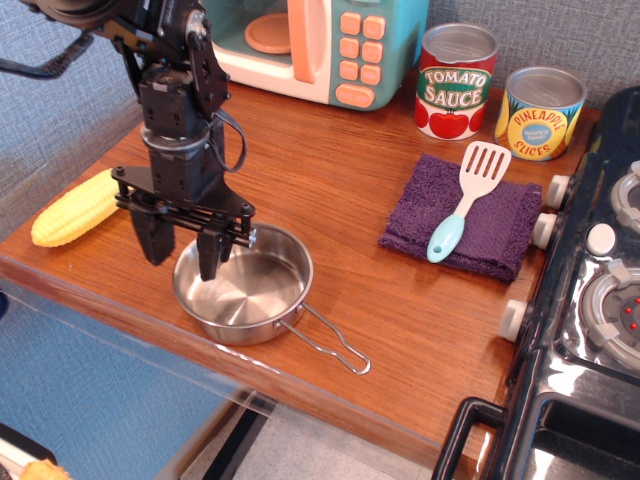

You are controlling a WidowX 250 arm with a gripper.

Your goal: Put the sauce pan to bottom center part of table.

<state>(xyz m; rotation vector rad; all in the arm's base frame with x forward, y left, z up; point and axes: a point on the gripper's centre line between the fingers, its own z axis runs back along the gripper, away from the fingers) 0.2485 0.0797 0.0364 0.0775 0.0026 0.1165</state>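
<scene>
The sauce pan (245, 295) is a small shiny steel pan with a thin wire-loop handle pointing to the lower right. It rests on the brown wood-grain table (340, 200) near the front edge. My black gripper (183, 258) hangs over the pan's left rim with its fingers spread apart. One finger (212, 256) is inside the pan and the other is outside the rim to the left. The jaws are open and hold nothing.
A yellow corn cob (78, 207) lies at the left edge. A teal toy microwave (320, 45), a tomato sauce can (455, 82) and a pineapple can (540, 112) stand at the back. A white spatula (465, 200) lies on a purple cloth (465, 215). A black toy stove (590, 290) is at the right.
</scene>
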